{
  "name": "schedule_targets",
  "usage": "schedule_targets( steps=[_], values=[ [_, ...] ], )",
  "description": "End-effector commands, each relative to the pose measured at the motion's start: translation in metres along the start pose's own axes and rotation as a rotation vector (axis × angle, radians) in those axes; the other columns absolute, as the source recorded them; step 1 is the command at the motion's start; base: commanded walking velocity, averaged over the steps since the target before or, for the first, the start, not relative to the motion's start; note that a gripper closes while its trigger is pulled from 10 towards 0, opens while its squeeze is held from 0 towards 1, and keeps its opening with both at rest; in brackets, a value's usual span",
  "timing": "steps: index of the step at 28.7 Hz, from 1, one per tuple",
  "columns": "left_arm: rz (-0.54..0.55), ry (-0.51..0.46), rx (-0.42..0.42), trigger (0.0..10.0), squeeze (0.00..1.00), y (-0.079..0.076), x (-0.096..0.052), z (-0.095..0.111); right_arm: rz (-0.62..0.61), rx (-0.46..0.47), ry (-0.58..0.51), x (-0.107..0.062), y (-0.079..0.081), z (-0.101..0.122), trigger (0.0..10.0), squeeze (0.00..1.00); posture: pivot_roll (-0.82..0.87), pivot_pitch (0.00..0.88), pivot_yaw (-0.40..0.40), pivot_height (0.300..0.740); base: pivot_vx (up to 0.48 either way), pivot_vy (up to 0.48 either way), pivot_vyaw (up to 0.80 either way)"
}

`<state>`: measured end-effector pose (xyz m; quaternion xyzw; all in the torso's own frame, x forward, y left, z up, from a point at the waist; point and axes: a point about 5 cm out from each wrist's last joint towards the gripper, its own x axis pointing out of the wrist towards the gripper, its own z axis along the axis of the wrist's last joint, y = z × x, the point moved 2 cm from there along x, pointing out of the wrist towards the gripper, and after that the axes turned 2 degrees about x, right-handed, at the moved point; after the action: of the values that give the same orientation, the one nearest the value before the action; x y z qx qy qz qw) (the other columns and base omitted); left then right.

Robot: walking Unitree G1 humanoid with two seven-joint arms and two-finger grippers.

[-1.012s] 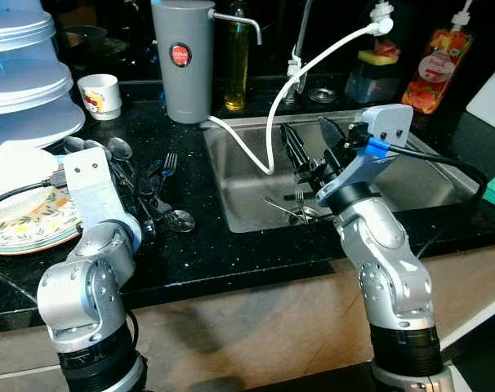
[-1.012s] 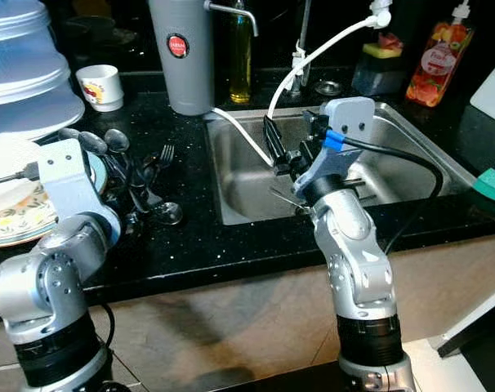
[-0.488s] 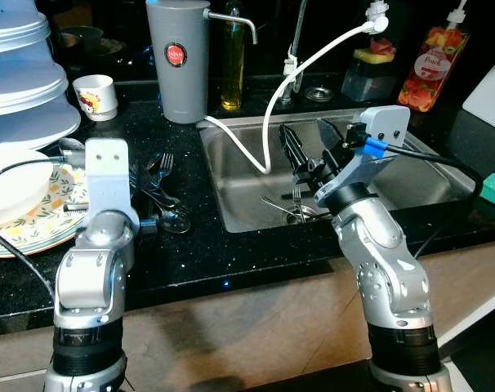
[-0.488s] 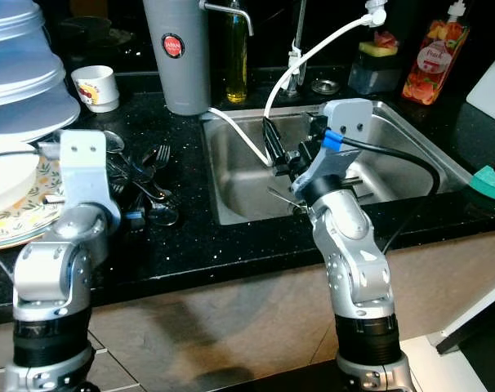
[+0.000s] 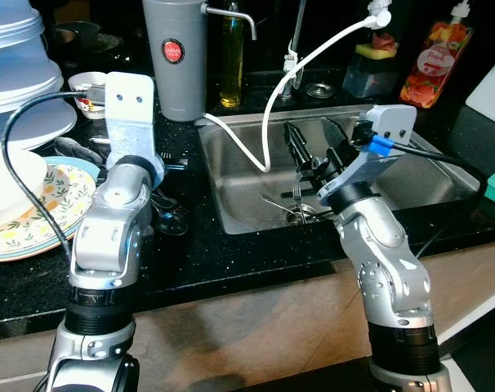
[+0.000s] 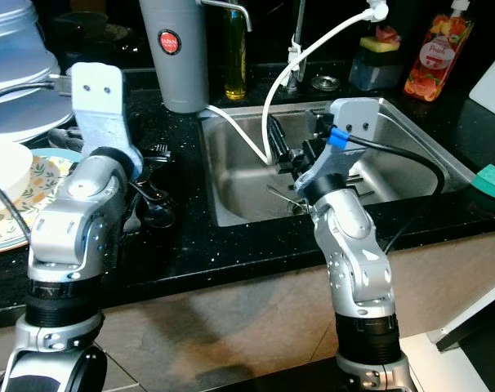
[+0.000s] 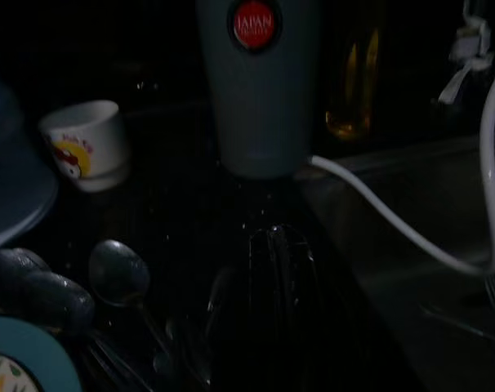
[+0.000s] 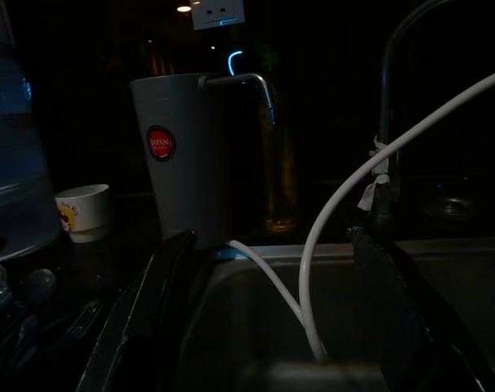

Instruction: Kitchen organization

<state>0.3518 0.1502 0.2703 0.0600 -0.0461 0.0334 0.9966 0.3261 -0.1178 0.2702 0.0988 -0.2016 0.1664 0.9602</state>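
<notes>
A pile of spoons and forks (image 5: 167,214) lies on the black counter left of the sink (image 5: 431,175). My left arm stands over that pile, and its forearm hides most of it. In the dark left wrist view my left gripper (image 7: 280,238) is held level, well above the cutlery with its fingers pressed together, a spoon (image 7: 118,273) beside them. My right gripper (image 5: 314,140) is open over the sink and holds nothing. A fork and other cutlery (image 5: 295,208) lie at the sink bottom below it.
A patterned plate (image 5: 35,220) with a white bowl (image 5: 11,181) sits at the left. Stacked tubs (image 5: 19,73), a small cup (image 5: 86,80), a grey dispenser (image 5: 176,57), an oil bottle (image 5: 234,61) and a white hose (image 5: 268,122) are behind. A soap bottle (image 5: 431,57) stands at the back right.
My left arm has risen from beside the plate and swung right, now standing over the cutlery pile. The right arm has stayed over the sink.
</notes>
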Motion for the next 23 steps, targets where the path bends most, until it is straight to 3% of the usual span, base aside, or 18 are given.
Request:
schedule_targets(
  steps=[1, 2, 3, 4, 5, 12, 13, 17, 19, 23],
  values=[
    [0.027, 0.118, 0.011, 10.0, 0.00, -0.002, -0.004, -0.024, -0.023, -0.009, -0.001, -0.004, -0.005, 0.003, 10.0, 0.00, 0.02, 0.000, 0.010, 0.740, 0.000, 0.000, 0.00],
    [0.027, 0.118, 0.011, 10.0, 0.00, -0.002, -0.004, -0.024, -0.023, -0.009, -0.001, -0.004, -0.005, 0.003, 10.0, 0.00, 0.02, 0.000, 0.010, 0.740, 0.000, 0.000, 0.00],
    [0.040, 0.155, 0.038, 10.0, 1.00, -0.002, -0.011, -0.035, -0.031, -0.011, 0.005, -0.006, -0.007, 0.001, 10.0, 0.00, 0.03, 0.000, 0.013, 0.740, 0.000, 0.000, 0.00],
    [0.024, 0.223, 0.037, 10.0, 1.00, -0.005, -0.023, -0.054, -0.044, -0.007, 0.016, -0.007, -0.008, -0.002, 10.0, 0.00, 0.03, 0.000, 0.009, 0.740, 0.000, 0.000, 0.00],
    [0.017, 0.237, 0.042, 10.0, 1.00, -0.006, -0.027, -0.059, -0.045, -0.003, 0.018, -0.007, -0.007, -0.003, 10.0, 0.00, 0.03, 0.000, 0.009, 0.740, 0.000, 0.000, 0.00],
    [0.055, 0.312, 0.014, 10.0, 1.00, -0.004, -0.041, -0.073, -0.016, 0.001, 0.030, -0.004, -0.004, -0.004, 10.0, 0.00, 0.05, 0.006, -0.019, 0.740, 0.000, 0.000, 0.00],
    [0.066, 0.311, 0.021, 10.0, 0.00, -0.002, -0.041, -0.073, -0.017, 0.002, 0.029, -0.003, -0.005, -0.004, 10.0, 0.00, 0.05, 0.006, -0.019, 0.740, 0.000, 0.000, 0.00],
    [0.075, 0.278, 0.048, 10.0, 0.00, 0.001, -0.037, -0.068, -0.016, 0.009, 0.026, -0.002, -0.003, -0.005, 10.0, 0.00, 0.06, 0.002, -0.021, 0.740, 0.000, 0.000, 0.00],
    [0.079, 0.205, 0.077, 10.0, 0.00, 0.004, -0.031, -0.054, -0.008, 0.014, 0.023, -0.001, 0.000, -0.004, 10.0, 0.00, 0.05, 0.000, -0.021, 0.740, 0.000, 0.000, 0.00],
    [0.086, 0.149, 0.043, 10.0, 0.00, 0.011, -0.026, -0.040, -0.008, 0.009, 0.025, -0.002, 0.000, -0.003, 10.0, 0.00, 0.04, 0.000, -0.018, 0.740, 0.000, 0.000, 0.00]
  ],
)
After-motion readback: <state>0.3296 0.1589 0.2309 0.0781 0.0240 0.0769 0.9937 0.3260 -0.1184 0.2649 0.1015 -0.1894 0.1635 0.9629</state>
